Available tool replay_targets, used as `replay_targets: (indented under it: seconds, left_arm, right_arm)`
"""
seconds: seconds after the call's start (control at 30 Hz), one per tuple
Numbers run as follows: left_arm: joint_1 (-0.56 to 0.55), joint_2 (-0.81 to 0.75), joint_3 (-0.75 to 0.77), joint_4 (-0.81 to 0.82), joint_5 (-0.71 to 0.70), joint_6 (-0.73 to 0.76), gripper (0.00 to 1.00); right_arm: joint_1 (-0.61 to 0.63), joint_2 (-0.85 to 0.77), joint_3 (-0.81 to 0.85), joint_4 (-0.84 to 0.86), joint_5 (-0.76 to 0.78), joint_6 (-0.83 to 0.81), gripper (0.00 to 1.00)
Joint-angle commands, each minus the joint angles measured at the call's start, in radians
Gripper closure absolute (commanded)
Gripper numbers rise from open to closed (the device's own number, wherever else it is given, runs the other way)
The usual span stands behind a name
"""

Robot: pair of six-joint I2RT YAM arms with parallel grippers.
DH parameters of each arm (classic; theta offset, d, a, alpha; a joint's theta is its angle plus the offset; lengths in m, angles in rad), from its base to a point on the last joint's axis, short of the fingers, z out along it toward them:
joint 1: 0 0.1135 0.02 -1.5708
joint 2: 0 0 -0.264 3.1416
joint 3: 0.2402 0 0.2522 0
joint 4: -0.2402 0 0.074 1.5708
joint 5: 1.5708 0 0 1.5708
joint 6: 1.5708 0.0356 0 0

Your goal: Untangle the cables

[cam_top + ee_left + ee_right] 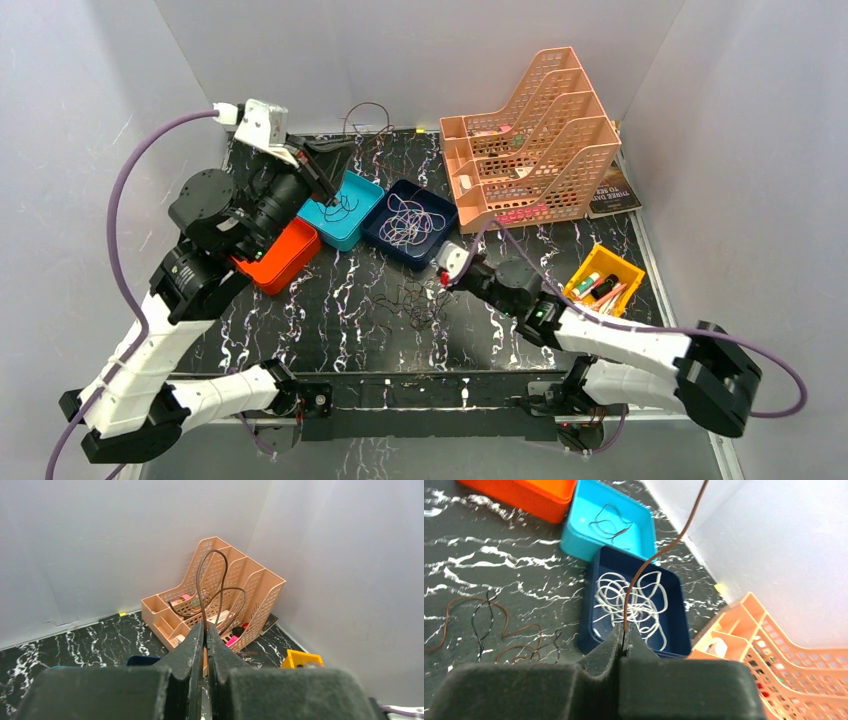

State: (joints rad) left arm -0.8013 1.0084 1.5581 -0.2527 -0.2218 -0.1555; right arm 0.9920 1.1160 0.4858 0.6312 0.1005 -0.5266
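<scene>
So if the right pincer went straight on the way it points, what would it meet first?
Most likely the dark blue tray holding whitish cables, just ahead of the right pincer; depth is unclear.

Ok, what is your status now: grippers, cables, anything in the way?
Left gripper shut on a brown loop. Right gripper shut on a brown cable. Loose cables tangled on the table. Nothing in the way.

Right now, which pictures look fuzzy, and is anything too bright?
Left wrist view: the left gripper close to the lens is dark and fuzzy, the brown cable crisp against the salmon-orange rack. Right wrist view: the right gripper is fuzzy too, the white cables sharp, the wall top right washed out. Top view: soft even light, no hard shadows; thin cables get lost in the marbled table.
</scene>
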Motion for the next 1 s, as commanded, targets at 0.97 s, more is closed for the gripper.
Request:
replay_targets:
  seconds: [0.97]
  left_arm:
    - [0.132, 0.061, -0.414, 0.015, -0.145, -0.186, 1.0]
  right_arm:
    - [-0.055, 0.169, 0.685, -0.292, 0.115, 0.414, 1.0]
